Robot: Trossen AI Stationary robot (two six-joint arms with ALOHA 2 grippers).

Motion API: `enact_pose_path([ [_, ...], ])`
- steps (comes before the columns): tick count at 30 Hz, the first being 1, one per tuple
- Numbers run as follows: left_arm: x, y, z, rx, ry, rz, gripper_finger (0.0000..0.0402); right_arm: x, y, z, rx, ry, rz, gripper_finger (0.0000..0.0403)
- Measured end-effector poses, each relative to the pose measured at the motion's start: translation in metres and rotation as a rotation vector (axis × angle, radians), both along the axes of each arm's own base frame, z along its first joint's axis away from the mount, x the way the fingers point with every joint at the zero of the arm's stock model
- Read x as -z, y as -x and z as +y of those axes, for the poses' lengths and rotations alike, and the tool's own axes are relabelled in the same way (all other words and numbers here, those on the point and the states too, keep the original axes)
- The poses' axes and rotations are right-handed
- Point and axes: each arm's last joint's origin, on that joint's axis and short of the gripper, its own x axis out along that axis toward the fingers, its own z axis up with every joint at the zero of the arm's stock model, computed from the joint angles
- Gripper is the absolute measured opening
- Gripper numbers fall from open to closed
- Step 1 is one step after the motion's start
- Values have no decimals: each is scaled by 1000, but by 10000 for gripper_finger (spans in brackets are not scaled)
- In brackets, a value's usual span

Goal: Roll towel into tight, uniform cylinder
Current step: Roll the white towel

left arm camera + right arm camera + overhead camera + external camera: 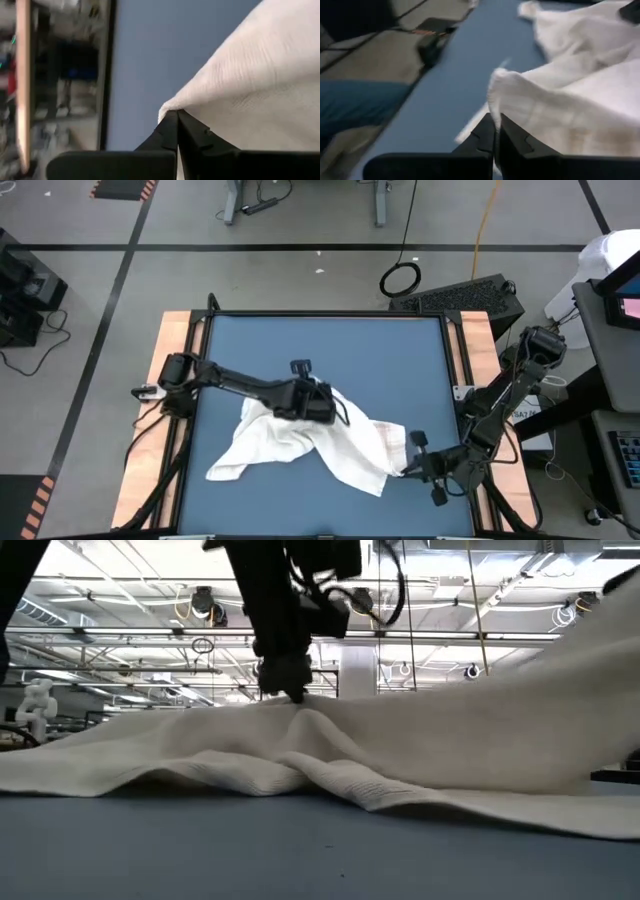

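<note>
- Left gripper clamped on the middle of the towel's far edge, mid-mat.
- Right gripper pinches the towel's edge near the mat's right side.

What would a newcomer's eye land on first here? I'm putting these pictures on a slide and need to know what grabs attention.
The crumpled white towel sprawled across the near half of the blue mat, not rolled at all. The left gripper is shut on a fold near the towel's middle, and the right gripper is shut on its edge by the mat's near right corner, so the cloth hangs between two pinches.
</note>
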Motion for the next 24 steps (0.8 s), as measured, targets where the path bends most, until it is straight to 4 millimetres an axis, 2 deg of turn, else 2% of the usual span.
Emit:
enact_pose_path([
  [4, 1, 1, 16, -154, 83, -94, 5, -1, -2, -5, 110, 78, -64, 4],
  [7, -1, 0, 8, -151, 187, -113, 7, -1, -5, -8, 143, 132, -86, 4],
  [10, -7, -4, -4, -139, 288, -149, 31, 0, -9, -11, 153, 151, -81, 4],
  [14, -24, -10, -29, -95, 352, -215, 95, 6, -13, -12, 169, 172, -62, 4],
  [19, -55, -14, -69, -20, 317, -356, 181, 16, -18, -12, 177, 210, -35, 4],
  [24, -83, -20, -114, 105, 280, -593, 229, 21, -21, -13, 191, 231, -20, 4],
])
